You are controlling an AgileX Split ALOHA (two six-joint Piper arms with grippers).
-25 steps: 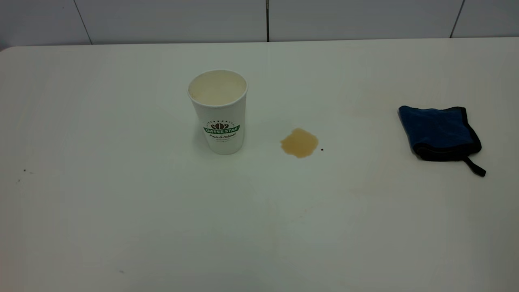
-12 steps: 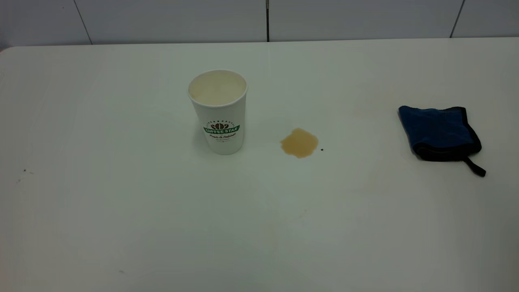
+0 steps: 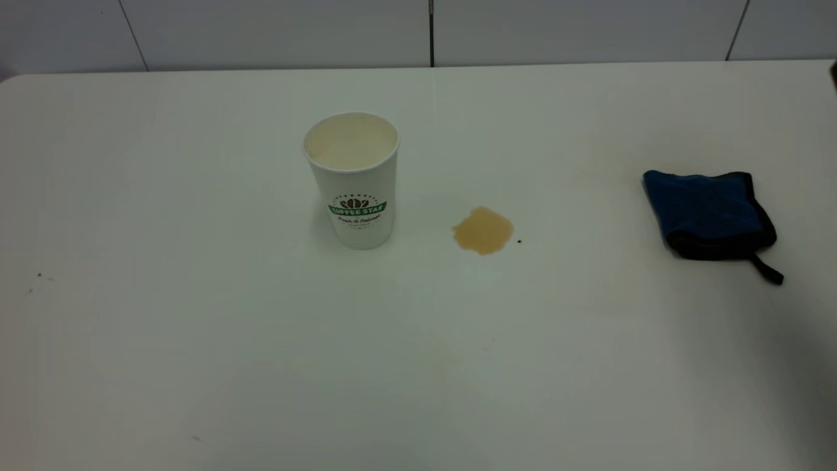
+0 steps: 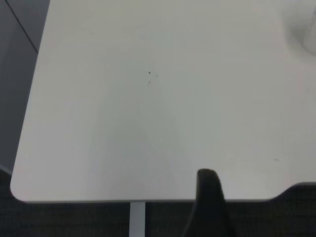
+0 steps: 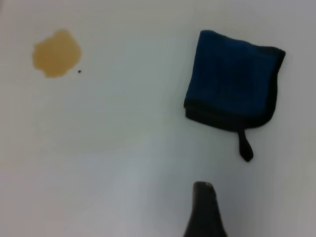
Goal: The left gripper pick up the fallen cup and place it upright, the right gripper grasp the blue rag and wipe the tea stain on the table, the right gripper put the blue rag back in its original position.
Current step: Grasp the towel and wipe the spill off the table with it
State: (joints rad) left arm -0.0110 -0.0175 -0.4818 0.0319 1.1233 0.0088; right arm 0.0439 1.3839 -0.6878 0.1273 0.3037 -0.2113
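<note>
Exterior view: tall white paper cup with green logo, upright left of centre on large plain white glossy tabletop. Just to its right, apart from its base, small light-brown round tea stain, with a tiny dark speck beside it. Well off to the right, close to the tabletop's right edge, small folded dark blue rag with black edging, loop strap trailing toward the near right. Wide bare room between stain and rag, across the whole near half, and along the left side. Far edge straight against a grey panelled wall, far-left corner rounded.

Left wrist view: dark left end effector high over a rounded corner and edge of the tabletop, dark floor beyond; cannot tell how wide.

Right wrist view: dark right end effector above bare surface near the rag, touching nothing; cannot tell how wide. Stain well apart from the rag.
</note>
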